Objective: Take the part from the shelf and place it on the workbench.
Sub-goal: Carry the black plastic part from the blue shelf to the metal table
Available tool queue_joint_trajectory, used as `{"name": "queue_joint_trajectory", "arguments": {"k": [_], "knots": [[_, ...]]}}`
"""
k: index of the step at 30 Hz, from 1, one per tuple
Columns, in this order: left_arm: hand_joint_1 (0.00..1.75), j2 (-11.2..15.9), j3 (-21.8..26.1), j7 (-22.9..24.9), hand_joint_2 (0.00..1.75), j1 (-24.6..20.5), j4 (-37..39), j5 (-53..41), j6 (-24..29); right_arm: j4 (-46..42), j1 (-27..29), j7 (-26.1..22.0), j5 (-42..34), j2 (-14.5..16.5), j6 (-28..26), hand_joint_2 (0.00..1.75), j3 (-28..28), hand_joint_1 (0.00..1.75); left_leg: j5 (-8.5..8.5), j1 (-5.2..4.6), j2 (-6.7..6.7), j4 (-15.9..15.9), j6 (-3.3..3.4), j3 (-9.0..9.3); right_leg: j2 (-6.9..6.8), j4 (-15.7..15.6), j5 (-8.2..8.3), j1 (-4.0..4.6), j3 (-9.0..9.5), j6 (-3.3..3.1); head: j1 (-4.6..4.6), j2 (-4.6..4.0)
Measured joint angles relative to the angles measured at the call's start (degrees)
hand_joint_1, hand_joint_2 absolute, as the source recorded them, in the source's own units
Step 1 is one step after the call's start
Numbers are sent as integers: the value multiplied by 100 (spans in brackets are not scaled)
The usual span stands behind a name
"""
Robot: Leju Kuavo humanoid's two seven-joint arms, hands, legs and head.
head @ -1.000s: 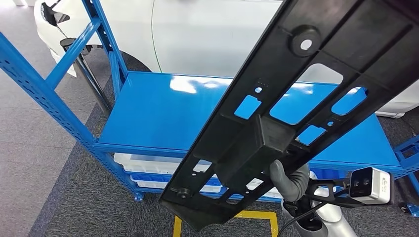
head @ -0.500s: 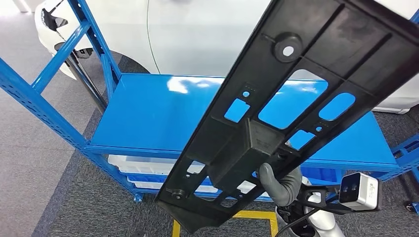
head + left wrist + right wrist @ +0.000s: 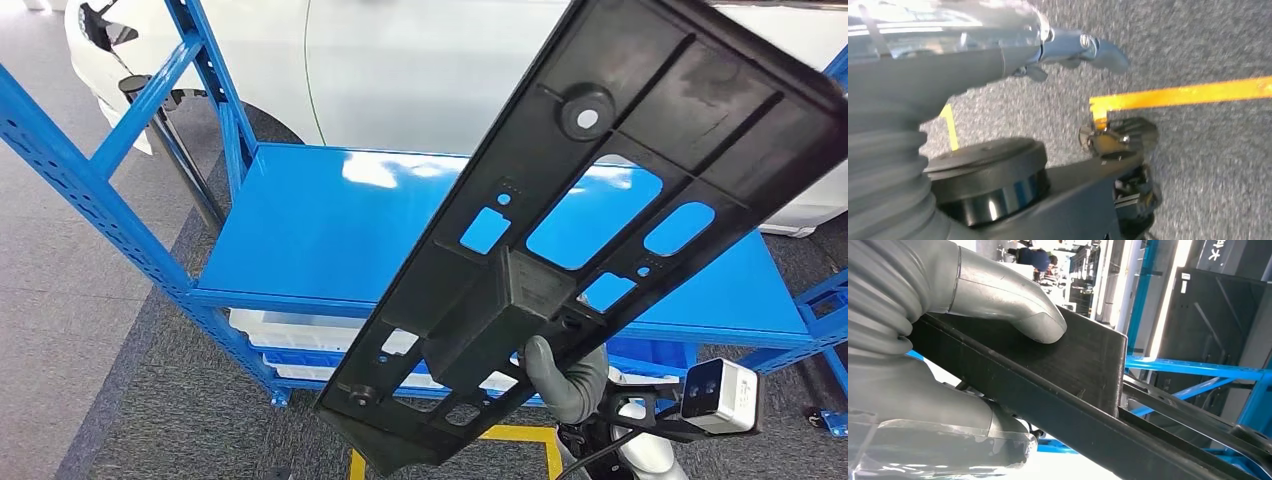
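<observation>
The part (image 3: pixel 520 290) is a long black plastic panel with cutouts and a raised box block in its middle. It slants up across the head view from bottom centre to top right, in front of the blue shelf (image 3: pixel 330 230). My right hand (image 3: pixel 565 385) grips it from below at the box block. In the right wrist view my thumb (image 3: pixel 1013 305) presses on the block (image 3: pixel 1088 365) and the other fingers sit under the panel's rail. My left hand (image 3: pixel 1083 47) hangs over grey carpet with nothing in it, a finger stretched out.
The blue shelf's middle board is bare, and white bins (image 3: pixel 290 335) sit on the level below. A white car (image 3: pixel 400 70) stands behind the shelf. Yellow floor tape (image 3: pixel 520 435) marks the carpet by my feet. A blue upright (image 3: pixel 90 200) slants at the left.
The whole picture swayed slightly left and back, so the camera moved. The part and my right hand sit a little lower and further left in the picture; the grip is unchanged.
</observation>
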Motion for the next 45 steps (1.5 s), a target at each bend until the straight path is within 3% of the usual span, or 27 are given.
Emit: {"name": "queue_joint_trajectory", "arguments": {"k": [2,4,7,9,12,13,14,15,16,18,19,22,24,26,28,29,30,31,32,34,36,38,40,43,44,45], "knots": [[0,0,0,41,175,0,0,1,30,35,-17,16,7,-1,-19,175,-1,175,-21,1,-8,28,-21,8,-2,-794,399,-3,390,-23,0,-1],[0,0,0,68,175,-6,0,1,50,64,-53,57,13,-1,-62,175,-2,175,-44,-20,-13,71,-63,-11,2,-1379,588,10,656,-67,-1,0],[0,0,0,88,175,-8,0,3,90,106,-94,105,20,2,-145,175,-2,175,-49,-34,-14,77,-143,-38,8,-1481,601,24,671,-149,0,0],[0,0,0,89,175,-10,0,7,113,127,-126,119,24,8,-180,175,-2,175,-175,-22,-12,247,-211,-104,-2,-1515,621,6,686,-214,0,0],[0,0,1,89,175,-4,0,18,121,155,-165,150,37,14,-235,175,-2,175,-693,12,-9,1261,-301,-561,-21,-1531,625,-1,697,-270,0,-1],[0,0,2,88,175,4,0,28,121,169,-165,169,56,19,-262,175,-2,175,-811,20,-9,1603,-318,-725,-24,-1529,624,2,697,-273,0,-1],[0,0,2,87,175,14,0,39,121,183,-161,190,87,32,-294,175,-2,175,-827,25,-9,1779,-328,-815,-25,-1528,622,3,699,-274,0,-1],[0,0,3,86,175,22,0,50,121,196,-154,210,130,56,-332,175,-1,175,-721,29,-9,1710,-327,-786,-22,-1526,621,3,706,-274,0,-1],[0,0,3,81,175,26,0,59,121,205,-146,231,187,94,-375,175,2,175,-522,32,-9,1414,-316,-646,-17,-1526,617,3,717,-269,0,0],[0,0,5,66,175,23,0,67,121,210,-134,258,307,179,-449,175,9,175,-135,25,-9,567,-265,-245,-8,-1520,607,14,729,-244,0,0],[0,0,6,53,175,20,0,68,121,210,-131,268,364,213,-480,175,11,175,-45,14,-11,274,-235,-114,-5,-1516,607,22,719,-220,-1,0],[0,0,7,27,175,37,0,69,121,211,-119,287,466,264,-532,175,15,175,-22,-1,-19,72,-148,-60,-2,-1522,628,31,682,-122,-1,0],[0,-2,7,20,175,47,0,68,120,213,-108,289,493,278,-539,175,15,175,14,18,-5,21,-81,-45,-2,-1431,549,23,647,-60,0,-1],[0,-4,7,15,175,40,0,62,111,219,-95,289,509,280,-539,175,15,175,37,24,36,-15,-25,-32,-1,-919,247,11,414,-17,0,-1],[0,-4,7,12,175,41,0,52,101,235,-70,291,513,280,-539,175,15,175,33,10,90,-15,4,-37,-2,-157,-81,5,43,11,0,-1],[0,-4,7,12,175,44,0,47,97,245,-51,294,513,280,-540,175,15,175,29,6,122,-12,7,-36,-3,59,-119,4,-69,19,0,-1],[0,-5,7,12,175,44,0,43,95,251,-35,300,513,280,-542,175,15,175,23,3,158,-7,7,-33,-8,59,-46,4,-76,22,0,0],[0,-7,7,12,175,42,0,37,94,255,-25,308,513,280,-544,175,15,175,14,2,195,0,1,-26,-29,-175,125,4,35,18,0,0],[0,-9,7,12,175,39,0,29,93,256,-20,314,512,280,-546,175,15,175,-2,-2,235,12,-11,-16,-112,-579,340,8,235,5,0,0],[0,-11,7,11,175,37,0,12,96,255,-20,328,510,282,-548,175,15,175,-45,-36,305,51,-55,-3,-328,-1283,596,46,570,-55,0,-1],[0,-11,6,10,175,40,0,3,102,255,-10,343,509,285,-548,175,15,175,-78,-67,387,73,-103,4,-373,-1479,618,80,633,-127,0,0],[0,-11,5,10,175,37,0,2,105,256,18,351,508,287,-547,175,15,175,-112,-60,463,85,-157,18,-243,-1495,645,68,621,-191,0,0],[0,-11,5,10,175,32,0,2,107,256,42,348,503,287,-547,175,15,175,-306,-37,353,331,-221,-63,-133,-1521,673,41,628,-254,0,-1],[0,-11,5,10,175,54,0,4,108,264,76,339,498,289,-548,175,15,175,-845,4,118,1410,-287,-531,45,-1523,687,29,619,-297,0,0],[0,-11,5,10,175,63,0,5,108,272,92,335,498,289,-548,175,15,175,-910,10,99,1668,-295,-653,115,-1519,688,30,618,-298,0,0],[0,-11,5,7,175,68,0,7,108,282,106,326,498,289,-547,175,15,175,-862,14,90,1728,-295,-688,186,-1514,688,30,620,-298,0,0]]}}
